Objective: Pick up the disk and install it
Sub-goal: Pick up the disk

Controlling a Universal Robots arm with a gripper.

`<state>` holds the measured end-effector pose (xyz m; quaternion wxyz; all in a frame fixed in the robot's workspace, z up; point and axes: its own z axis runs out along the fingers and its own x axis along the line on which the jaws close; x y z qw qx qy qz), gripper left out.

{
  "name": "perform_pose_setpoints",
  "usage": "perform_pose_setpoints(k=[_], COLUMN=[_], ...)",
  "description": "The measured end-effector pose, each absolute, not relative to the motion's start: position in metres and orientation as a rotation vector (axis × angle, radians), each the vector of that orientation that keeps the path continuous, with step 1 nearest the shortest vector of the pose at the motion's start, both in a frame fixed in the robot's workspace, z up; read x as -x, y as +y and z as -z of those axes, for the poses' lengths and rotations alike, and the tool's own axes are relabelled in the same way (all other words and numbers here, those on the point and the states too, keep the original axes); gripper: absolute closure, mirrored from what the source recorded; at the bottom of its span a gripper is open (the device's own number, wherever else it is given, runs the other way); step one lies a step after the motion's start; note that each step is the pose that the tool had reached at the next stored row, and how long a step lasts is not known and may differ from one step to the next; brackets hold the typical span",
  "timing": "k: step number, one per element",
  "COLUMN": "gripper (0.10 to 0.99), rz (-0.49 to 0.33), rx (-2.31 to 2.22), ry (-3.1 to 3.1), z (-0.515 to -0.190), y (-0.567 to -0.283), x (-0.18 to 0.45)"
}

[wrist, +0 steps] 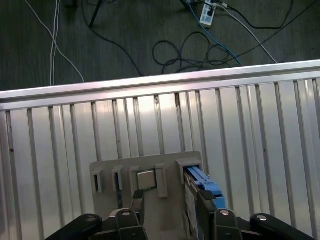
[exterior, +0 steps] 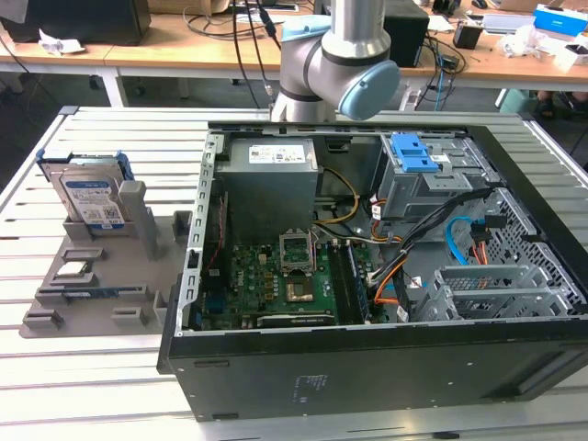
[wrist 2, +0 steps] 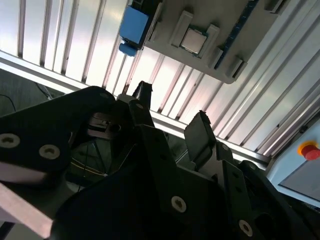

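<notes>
- Carrying the end effector (wrist: 171, 202) spread wide, its two black fingers (wrist 2: 200, 127) standing well apart in both wrist views and gripping nothing.
- Hanging above the grey fixture plate (wrist: 172, 167) with clear air beneath, touching no part on it.
- Leaving the disk (exterior: 92, 195) not yet picked up. Standing on edge in a slot at the far end of the fixture plate, toward the exterior view's left. Leaning slightly, with its white-and-blue label facing the camera and a blue frame running round its edges.
- Showing that disk in the first wrist view just beside one fingertip in the picture, and in the second wrist view as a blue block at the plate's end.
- Resting a small square silver CPU chip (exterior: 73, 269) flat in a recess of the same plate, near the disk, with a memory stick (exterior: 87, 294) lying in a groove just beside it.
- Bearing all of this on a slatted aluminium bench (exterior: 92, 386), with the plate and the open computer case (exterior: 367, 377) sitting side by side, the case toward the exterior view's right and well apart from the disk.
- Exposing inside the case a green motherboard (exterior: 266, 276), a grey power supply (exterior: 271, 175) and a blue-topped grey drive cage (exterior: 413, 165), with orange and blue cables (exterior: 459, 241) trailing below the cage.
- Reaching in from behind the case with a grey and pale-blue arm joint (exterior: 340, 64).
- Catching a red push button (wrist 2: 309, 150) beyond the bench's edge in the second wrist view.
</notes>
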<state>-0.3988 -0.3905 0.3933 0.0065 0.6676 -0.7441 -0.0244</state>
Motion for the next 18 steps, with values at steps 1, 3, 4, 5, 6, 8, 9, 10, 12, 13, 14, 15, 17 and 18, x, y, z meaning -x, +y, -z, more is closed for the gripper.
perform_pose_setpoints(k=[1, 3, 4, 5, 6, 8, 9, 10, 12, 13, 14, 15, 17, 18], gripper=[0.545, 0.545, 0.545, 0.545, 0.545, 0.545, 0.545, 0.545, 0.545, 0.545, 0.545, 0.545, 0.545, 0.545], rz=[0.076, 0.076, 0.076, 0.076, 0.076, 0.076, 0.076, 0.076, 0.076, 0.076, 0.076, 0.076, 0.076, 0.076], rx=[-2.089, -2.089, -2.089, -2.088, -2.088, -2.088, -2.088, -2.089, -2.089, -2.089, -2.088, -2.088, -2.088, -2.088], ry=[-2.328, -2.328, -2.328, -2.328, -2.328, -2.328, -2.328, -2.328, -2.328, -2.328, -2.328, -2.328, -2.328, -2.328], z=[-0.393, -0.393, -0.393, -0.393, -0.393, -0.393, -0.391, -0.39, -0.39, -0.39, -0.389, -0.389, -0.387, -0.386], y=[-0.389, -0.387, -0.387, -0.386, -0.386, -0.386, -0.386, -0.386, -0.386, -0.386, -0.386, -0.386, -0.386, -0.386], x=[0.396, 0.392, 0.39, 0.389, 0.388, 0.386, 0.383, 0.381, 0.38, 0.379, 0.379, 0.378, 0.376, 0.376])
